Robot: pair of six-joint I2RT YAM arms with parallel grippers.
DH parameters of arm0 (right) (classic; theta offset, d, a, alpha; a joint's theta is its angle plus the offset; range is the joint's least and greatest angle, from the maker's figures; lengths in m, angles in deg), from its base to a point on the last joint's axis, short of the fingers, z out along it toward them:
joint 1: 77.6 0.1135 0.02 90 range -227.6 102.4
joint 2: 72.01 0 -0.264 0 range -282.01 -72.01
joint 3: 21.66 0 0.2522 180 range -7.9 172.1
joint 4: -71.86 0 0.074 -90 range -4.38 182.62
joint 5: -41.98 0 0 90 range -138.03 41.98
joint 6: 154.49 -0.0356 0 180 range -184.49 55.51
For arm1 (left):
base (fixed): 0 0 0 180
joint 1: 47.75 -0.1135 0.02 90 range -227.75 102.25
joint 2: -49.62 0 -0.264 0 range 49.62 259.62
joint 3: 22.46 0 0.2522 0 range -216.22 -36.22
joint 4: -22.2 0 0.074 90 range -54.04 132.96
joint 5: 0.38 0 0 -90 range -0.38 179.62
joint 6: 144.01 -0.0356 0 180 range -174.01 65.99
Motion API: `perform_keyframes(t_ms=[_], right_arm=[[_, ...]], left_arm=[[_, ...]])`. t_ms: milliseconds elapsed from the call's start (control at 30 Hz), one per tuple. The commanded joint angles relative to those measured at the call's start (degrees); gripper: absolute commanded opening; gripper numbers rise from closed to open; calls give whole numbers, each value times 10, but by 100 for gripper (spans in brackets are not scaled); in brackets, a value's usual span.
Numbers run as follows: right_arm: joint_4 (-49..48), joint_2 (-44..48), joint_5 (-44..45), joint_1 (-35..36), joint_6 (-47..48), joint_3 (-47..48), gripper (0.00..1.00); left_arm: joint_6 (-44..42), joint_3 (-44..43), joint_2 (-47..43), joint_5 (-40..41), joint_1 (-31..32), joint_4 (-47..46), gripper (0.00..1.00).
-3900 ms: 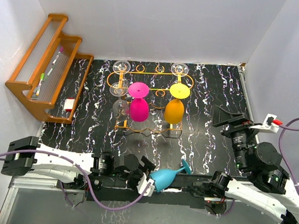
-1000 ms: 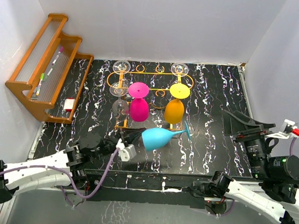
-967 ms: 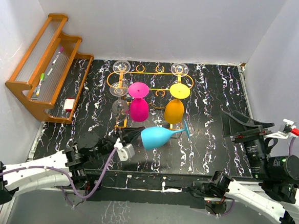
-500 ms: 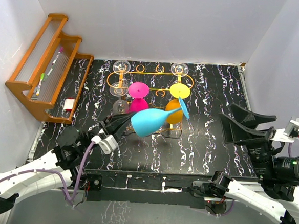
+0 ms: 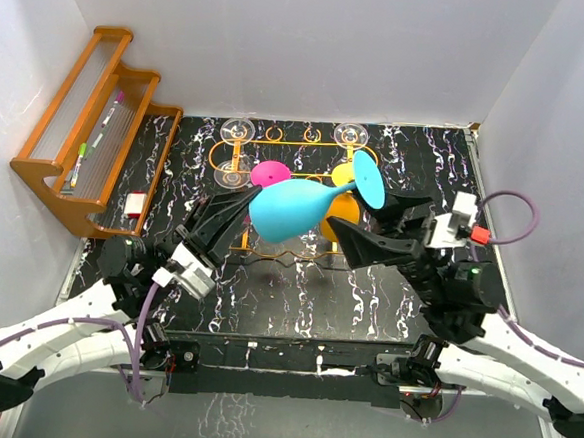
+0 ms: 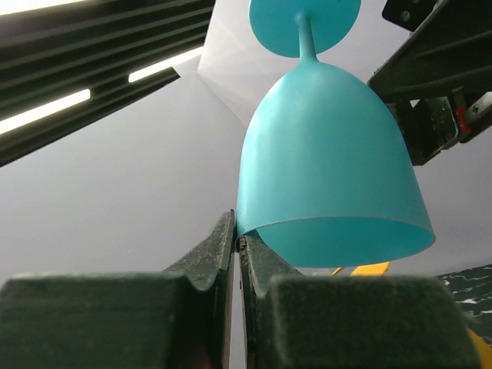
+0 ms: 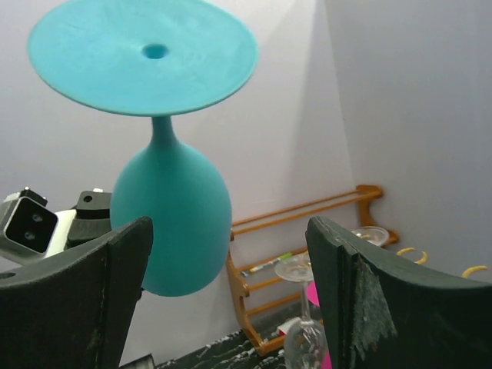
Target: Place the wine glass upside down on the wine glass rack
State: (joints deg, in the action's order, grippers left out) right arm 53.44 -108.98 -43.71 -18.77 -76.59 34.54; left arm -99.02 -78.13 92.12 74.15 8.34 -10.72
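Black marbled tabletop (image 5: 426, 168): near the wire wine glass rack (image 5: 277, 140), a smooth teal wine glass (image 5: 288, 207) is rim-pinched by the left gripper (image 5: 234, 210); right gripper (image 5: 377, 227) jaws are held spread.

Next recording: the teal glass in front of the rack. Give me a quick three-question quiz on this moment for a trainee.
1. True or false: the teal glass rests on the table.
2. Whose fingers pinch the glass's rim? A) left B) right C) both
3. Short answer: what colours are the two opaque glasses hanging on the rack?

Key
1. False. It is held in the air, tilted, in front of the rack.
2. A. The left fingers are shut on the rim. The right fingers stand open near its foot, not touching.
3. A pink glass and a yellow glass.
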Motion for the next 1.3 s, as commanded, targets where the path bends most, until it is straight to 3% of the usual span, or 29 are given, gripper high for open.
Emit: perform_keyframes(t_ms=[0, 133, 233, 467, 733, 1267], right_arm=[[-208, -55, -65, 2, -32, -6, 81], [-437, -113, -76, 2, -54, -60, 70], [-542, -140, -50, 2, -60, -79, 69], [-604, -156, -12, 2, -42, -82, 68], [-571, -174, 12, 1, -49, -66, 64], [-660, -234, 16, -5, -95, -53, 49]], left_arm=[[-29, -30, 6, -24, -20, -40, 0], [-26, -37, 20, -25, -30, -43, 0], [-26, -34, 28, -41, -34, -52, 0], [-20, -36, 47, -52, -34, -52, 0], [-21, -33, 52, -64, -34, -55, 0], [-33, 0, 43, -76, -34, -57, 0]])
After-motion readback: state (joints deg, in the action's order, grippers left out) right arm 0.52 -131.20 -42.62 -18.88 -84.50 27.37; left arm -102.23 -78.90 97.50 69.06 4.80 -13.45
